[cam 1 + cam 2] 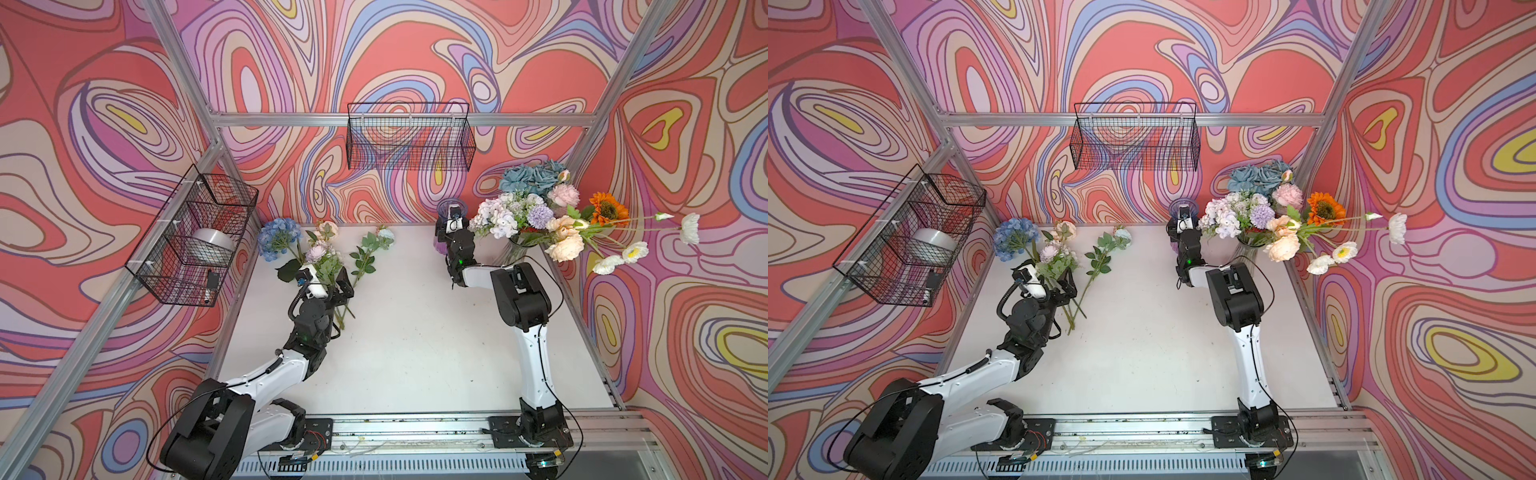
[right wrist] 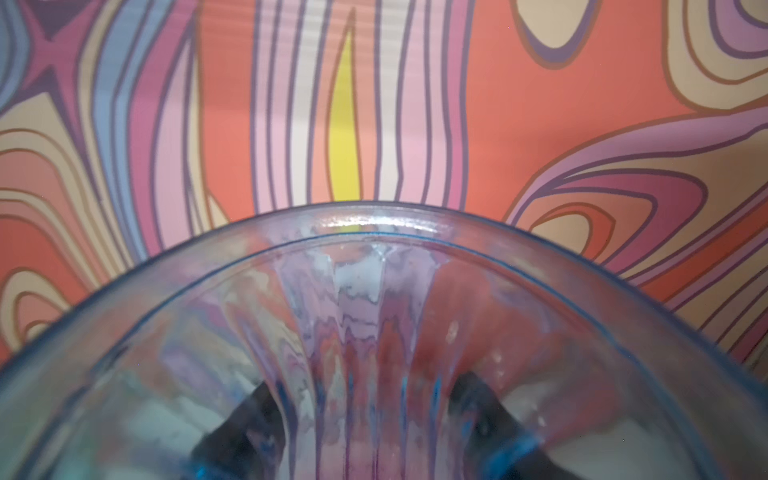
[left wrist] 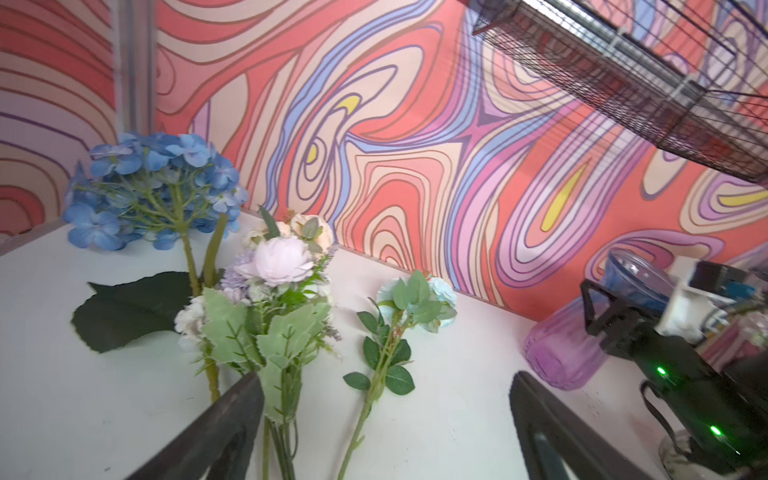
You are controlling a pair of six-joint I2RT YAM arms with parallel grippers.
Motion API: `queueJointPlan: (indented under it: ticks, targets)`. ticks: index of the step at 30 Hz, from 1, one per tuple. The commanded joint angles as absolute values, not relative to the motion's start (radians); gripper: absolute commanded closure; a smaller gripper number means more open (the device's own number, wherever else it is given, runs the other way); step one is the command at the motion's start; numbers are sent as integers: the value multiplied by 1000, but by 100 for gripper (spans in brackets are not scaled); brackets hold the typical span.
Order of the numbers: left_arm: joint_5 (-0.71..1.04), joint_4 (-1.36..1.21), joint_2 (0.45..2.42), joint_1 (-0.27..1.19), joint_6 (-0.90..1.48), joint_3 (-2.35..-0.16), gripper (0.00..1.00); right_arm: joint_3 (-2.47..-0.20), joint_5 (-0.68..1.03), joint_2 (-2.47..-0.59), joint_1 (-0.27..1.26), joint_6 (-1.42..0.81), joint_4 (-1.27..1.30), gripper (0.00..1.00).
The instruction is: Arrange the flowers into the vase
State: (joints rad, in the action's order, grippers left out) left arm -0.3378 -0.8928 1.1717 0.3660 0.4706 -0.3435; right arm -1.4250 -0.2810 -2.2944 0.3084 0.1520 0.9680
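only wrist-side: right claw [image 2: 368, 384] around vase [image 2: 374, 232]

Purple-blue vase [image 3: 557, 353], multicoloured swirl-patterned walls [image 1: 395, 62]

The tabletop [image 1: 395, 353] lies bare from the purple vase [image 3: 557, 353] across to the loose flowers [image 1: 320, 254] and broadly forward of the vase. Just beside the vase a spreading bouquet [image 1: 538, 216] crowds the corner; a wire basket [image 1: 409, 137] hangs on the wall above the vase.

No legible text, labels, brands or numbers in any view. Nothing readable on flowers [image 1: 320, 257], purple vase [image 3: 557, 353], wire baskets [image 1: 409, 141] or patterned walls [image 1: 374, 50].
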Motion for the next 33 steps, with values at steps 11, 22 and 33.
queueJointPlan:
  ticks: [11,22,33]
  targets:
    - [-313,-639,990,336,589,-270,5,-940,-342,-1912,631,201,1084,62]
    - [-241,-507,937,335,587,-300,6,-787,-441,-1739,831,163,1012,59]
    - [-154,-489,1014,336,549,-362,6,-706,-478,-1634,831,87,888,30]
